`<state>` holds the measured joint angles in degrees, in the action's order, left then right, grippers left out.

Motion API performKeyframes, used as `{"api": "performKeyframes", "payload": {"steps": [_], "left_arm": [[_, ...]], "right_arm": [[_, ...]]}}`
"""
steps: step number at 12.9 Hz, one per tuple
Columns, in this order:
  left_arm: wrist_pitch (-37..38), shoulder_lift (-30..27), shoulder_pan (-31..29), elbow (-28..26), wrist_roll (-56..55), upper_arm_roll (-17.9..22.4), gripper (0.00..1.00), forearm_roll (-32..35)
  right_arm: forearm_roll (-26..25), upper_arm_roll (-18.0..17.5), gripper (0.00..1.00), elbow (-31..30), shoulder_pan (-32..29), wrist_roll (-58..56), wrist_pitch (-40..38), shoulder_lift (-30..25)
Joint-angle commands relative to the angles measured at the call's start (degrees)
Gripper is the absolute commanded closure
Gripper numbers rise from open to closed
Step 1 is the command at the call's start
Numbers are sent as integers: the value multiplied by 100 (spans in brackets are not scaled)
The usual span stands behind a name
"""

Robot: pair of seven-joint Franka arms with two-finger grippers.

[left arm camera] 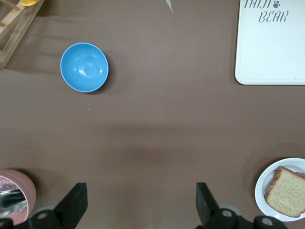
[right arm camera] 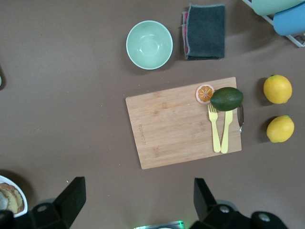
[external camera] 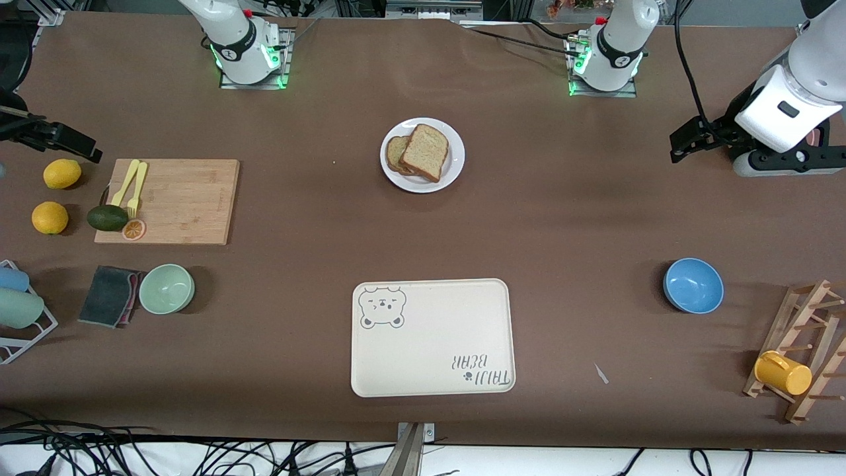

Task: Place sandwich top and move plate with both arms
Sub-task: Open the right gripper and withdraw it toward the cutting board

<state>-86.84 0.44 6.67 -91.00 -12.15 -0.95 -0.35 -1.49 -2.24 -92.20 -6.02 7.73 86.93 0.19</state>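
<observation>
The white plate (external camera: 455,158) stands mid-table near the robots' bases. On it the sandwich top (external camera: 424,151), a tan speckled slice with brown crust, lies askew over a second bread slice (external camera: 395,153). Plate (left arm camera: 263,190) and top slice (left arm camera: 287,192) also show in the left wrist view; the plate's edge (right arm camera: 10,183) shows in the right wrist view. My left gripper (external camera: 681,147) (left arm camera: 140,205) hangs open and empty over bare table at the left arm's end. My right gripper (external camera: 84,151) (right arm camera: 137,198) hangs open and empty over bare table at the right arm's end, beside the cutting board.
A cream bear-print tray (external camera: 433,337) lies nearer the camera than the plate. A blue bowl (external camera: 692,285) and a wooden rack with a yellow mug (external camera: 783,373) sit toward the left arm's end. A cutting board (external camera: 178,198), green bowl (external camera: 166,289), avocado, lemons and cloth sit toward the right arm's end.
</observation>
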Motion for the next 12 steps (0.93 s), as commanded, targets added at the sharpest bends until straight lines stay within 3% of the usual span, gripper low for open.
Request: {"api": "performKeyframes", "payload": {"steps": [1,4,6,10,12], "left_arm": [[27,62,-25,126,-366,-11,0,71],[35,71,-78,126,-490,-11,0,96],[35,149,-8,126,-770,-28,0,106],[-104,947,-51,432,-833,-81,0,9],[-674,1089,-244,407,-833,-134,0,-515]], "right_arm": [[-97,-92,0,350,-31,-87,-482,16],[-80,-268,0,395,13,35,-799,-10],[8,-277,0,378,22,36,-407,-10],[70,-435,0,159,57,97,183,-62],[132,-435,0,123,49,62,263,-63]]}}
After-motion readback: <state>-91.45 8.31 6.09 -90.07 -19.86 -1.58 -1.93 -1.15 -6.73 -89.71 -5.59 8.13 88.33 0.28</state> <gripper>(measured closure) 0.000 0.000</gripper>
